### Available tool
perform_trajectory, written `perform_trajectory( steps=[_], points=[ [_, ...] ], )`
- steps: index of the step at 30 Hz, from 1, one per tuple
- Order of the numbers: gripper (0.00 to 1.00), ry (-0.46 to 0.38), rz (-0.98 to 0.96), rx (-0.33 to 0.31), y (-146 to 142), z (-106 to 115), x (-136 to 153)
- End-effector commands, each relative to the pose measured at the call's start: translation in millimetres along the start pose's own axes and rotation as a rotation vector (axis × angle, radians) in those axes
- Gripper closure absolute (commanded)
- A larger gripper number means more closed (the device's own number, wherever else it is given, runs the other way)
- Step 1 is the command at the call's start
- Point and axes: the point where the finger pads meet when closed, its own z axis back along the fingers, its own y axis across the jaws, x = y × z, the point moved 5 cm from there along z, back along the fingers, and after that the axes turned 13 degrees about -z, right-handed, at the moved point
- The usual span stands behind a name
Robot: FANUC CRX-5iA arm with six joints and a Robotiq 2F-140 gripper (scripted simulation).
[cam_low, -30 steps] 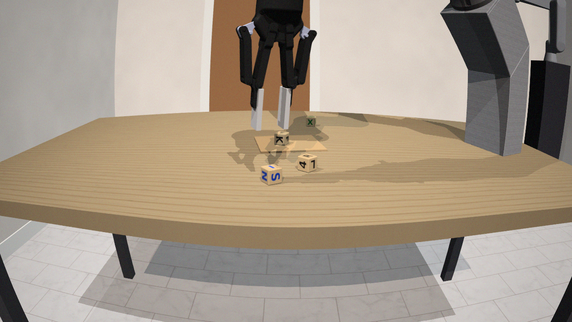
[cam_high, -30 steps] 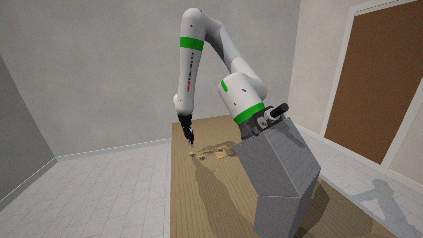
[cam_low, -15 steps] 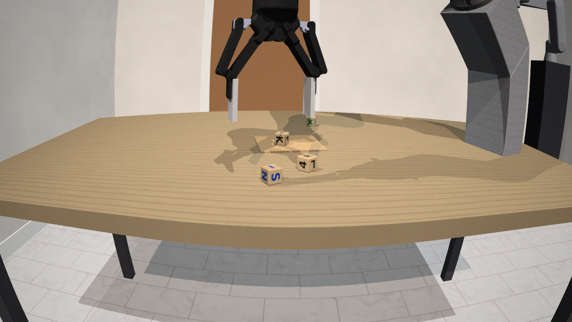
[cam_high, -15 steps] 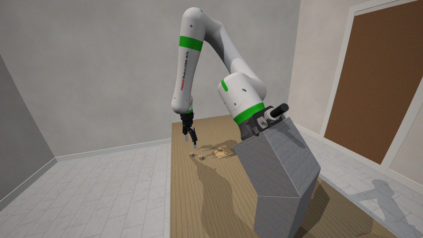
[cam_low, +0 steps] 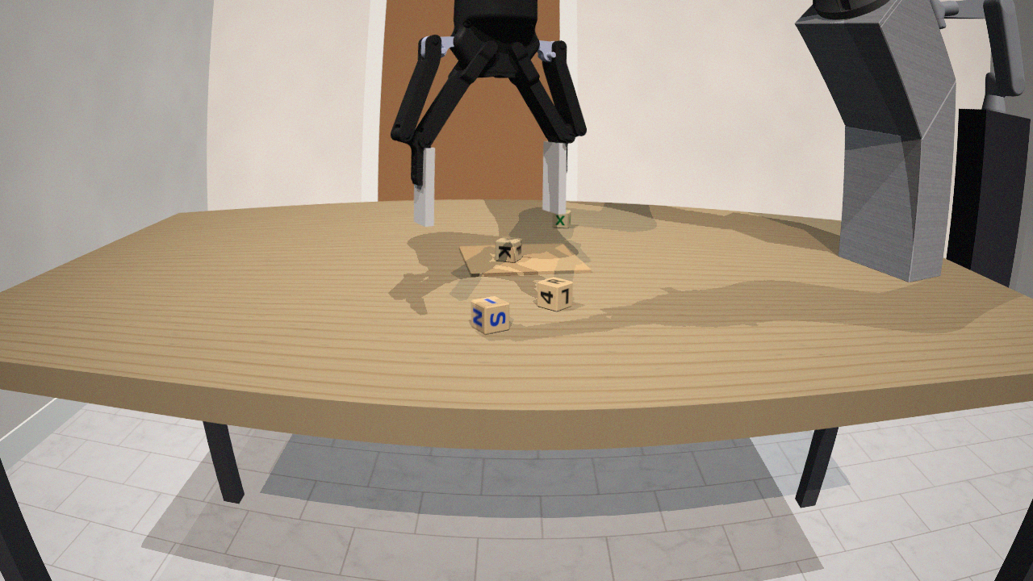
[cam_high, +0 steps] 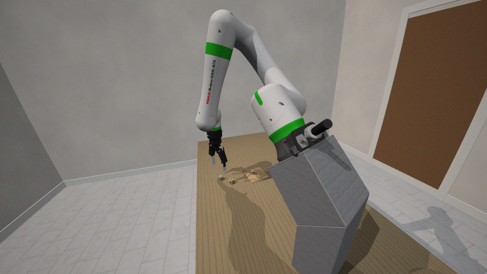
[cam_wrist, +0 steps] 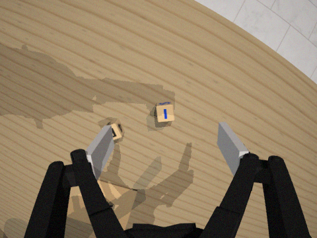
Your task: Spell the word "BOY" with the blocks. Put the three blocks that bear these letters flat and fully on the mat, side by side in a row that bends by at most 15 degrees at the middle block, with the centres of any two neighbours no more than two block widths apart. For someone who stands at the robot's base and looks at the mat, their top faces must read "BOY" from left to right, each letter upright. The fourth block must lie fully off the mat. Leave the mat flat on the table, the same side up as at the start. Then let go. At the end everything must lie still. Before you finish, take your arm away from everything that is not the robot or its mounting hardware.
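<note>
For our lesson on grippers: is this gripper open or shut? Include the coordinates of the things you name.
Open: the gripper [cam_high: 218, 164] [cam_low: 491, 209] [cam_wrist: 164, 135] has its fingers wide apart, with no block between them.

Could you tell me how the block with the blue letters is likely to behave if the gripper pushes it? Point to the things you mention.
The blue-lettered block [cam_high: 220, 177] [cam_low: 490, 315] [cam_wrist: 165, 113] would probably slide rather than roll, being a cube flat on the table [cam_high: 212, 211] [cam_low: 289, 339] [cam_wrist: 198, 86]. It looks rigid, so it likely won't deform.
</note>
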Motion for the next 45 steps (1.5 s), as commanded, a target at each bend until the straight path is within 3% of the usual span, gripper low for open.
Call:
perform_trajectory(
  steps=[1,45],
  points=[
    [0.63,0.000,0.000,0.000,0.2,0.1,0.0],
    [0.63,0.000,0.000,0.000,0.2,-5.4,0.0]
  ],
)
